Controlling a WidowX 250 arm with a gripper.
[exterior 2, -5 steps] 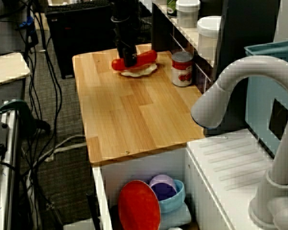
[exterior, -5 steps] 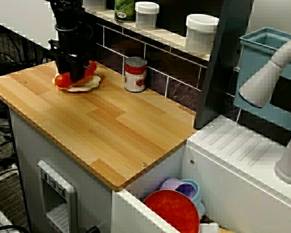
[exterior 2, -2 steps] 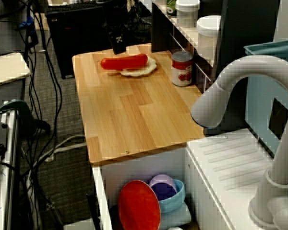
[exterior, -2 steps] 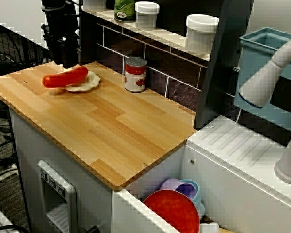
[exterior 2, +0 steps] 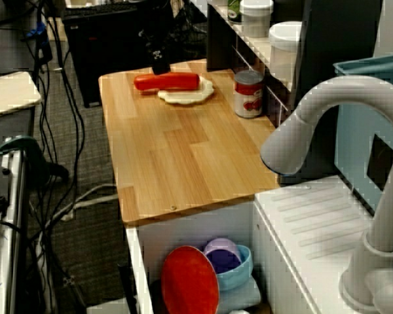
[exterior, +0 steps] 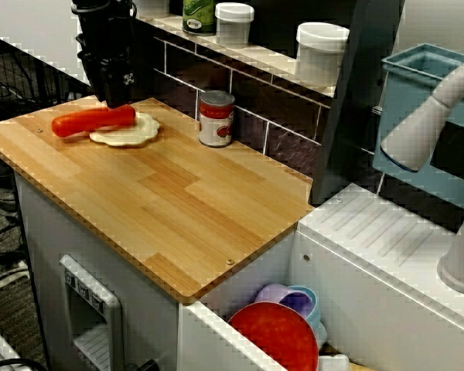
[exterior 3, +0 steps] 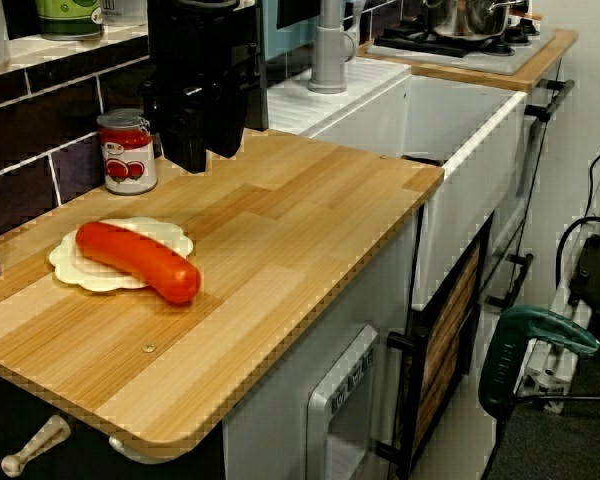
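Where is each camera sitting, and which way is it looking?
View from the front: high before the counter, looking down toward the tiled wall; the gripper hangs top left.
View from the tap: beside the faucet, looking along the counter; the gripper shows small at the far end.
View from the end: raised above the counter's other end, looking back toward the sink; the gripper fills the top.
All three share the red sausage, its plate and the can.
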